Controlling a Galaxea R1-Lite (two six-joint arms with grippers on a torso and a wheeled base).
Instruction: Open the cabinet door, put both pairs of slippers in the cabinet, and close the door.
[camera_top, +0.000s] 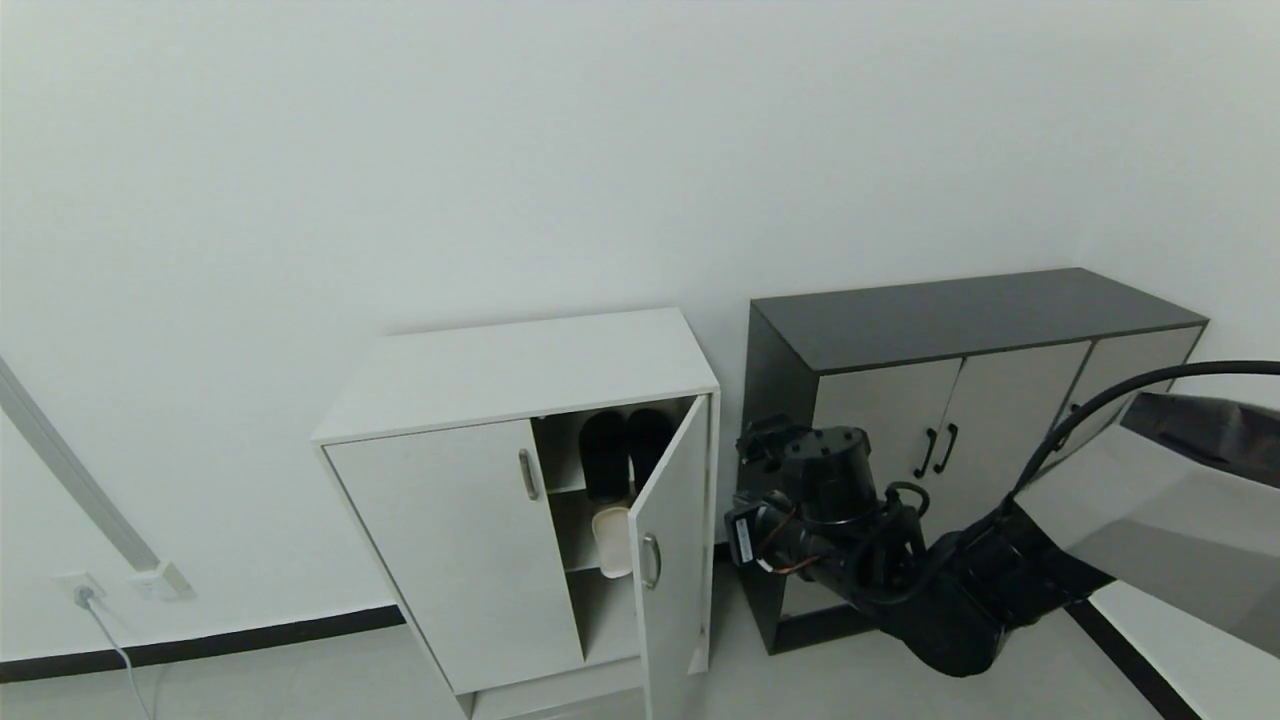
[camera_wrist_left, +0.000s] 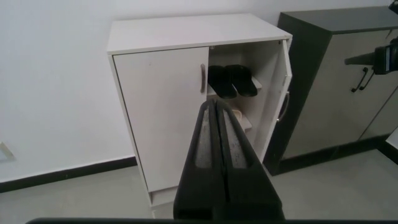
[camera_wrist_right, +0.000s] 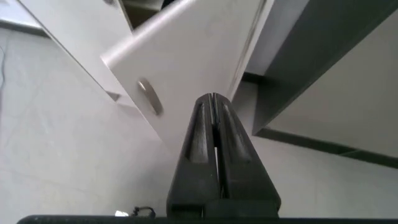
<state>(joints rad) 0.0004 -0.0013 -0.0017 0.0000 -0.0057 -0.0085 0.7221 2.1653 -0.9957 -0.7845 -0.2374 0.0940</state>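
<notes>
Far left of the white cabinet (camera_top: 520, 370), a wall socket (camera_top: 85, 592) with its cable sits low on the wall. The left gripper (camera_wrist_left: 216, 121), fingers pressed together, hangs out in front of the cabinet, well apart from it. The cabinet's left door (camera_top: 450, 540) is closed. Inside, black slippers (camera_top: 625, 450) sit on the top shelf, with a pale slipper (camera_top: 611, 541) on the shelf below. The right door (camera_top: 675, 520) stands ajar. The right gripper (camera_wrist_right: 214, 118), fingers together too, points at that door's outer face. A dark cabinet (camera_top: 960, 315) crowds the right side.
</notes>
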